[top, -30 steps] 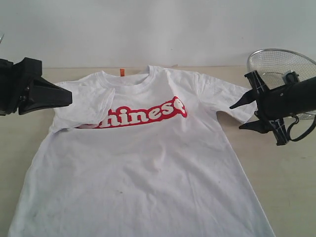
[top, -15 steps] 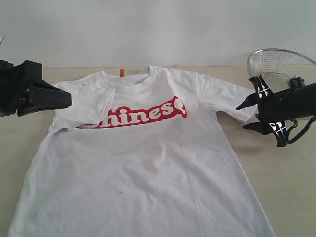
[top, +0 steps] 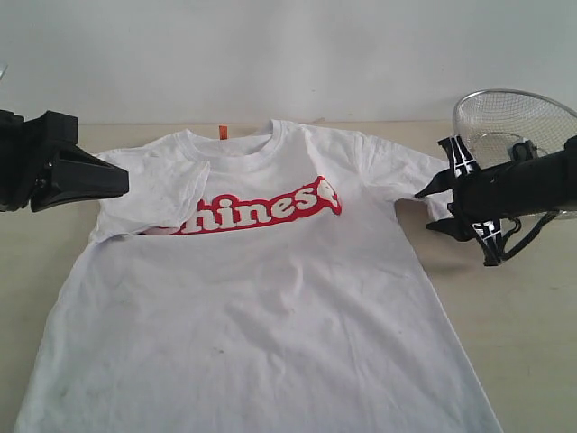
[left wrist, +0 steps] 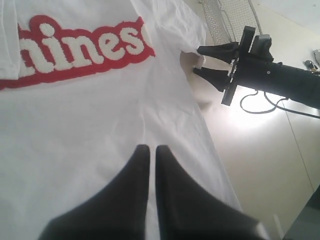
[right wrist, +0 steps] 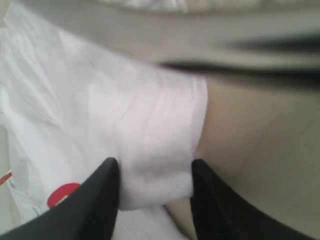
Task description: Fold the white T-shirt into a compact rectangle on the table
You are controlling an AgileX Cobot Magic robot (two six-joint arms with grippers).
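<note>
While the wrinkly white T-shirt (top: pixel 261 298) lies flat on the matte beige counter (top: pixel 523 343), left gripper (top: pixel 123 180) is clenched empty and right gripper (top: pixel 424 209) gapes around the soft sleeve hem (right wrist: pixel 165 145).

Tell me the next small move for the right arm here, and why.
Probably close the right gripper on the right sleeve. Its open jaws already stand either side of the sleeve's hem, and the other sleeve of the white T-shirt already lies folded across the chest, so this one seems due next.
</note>
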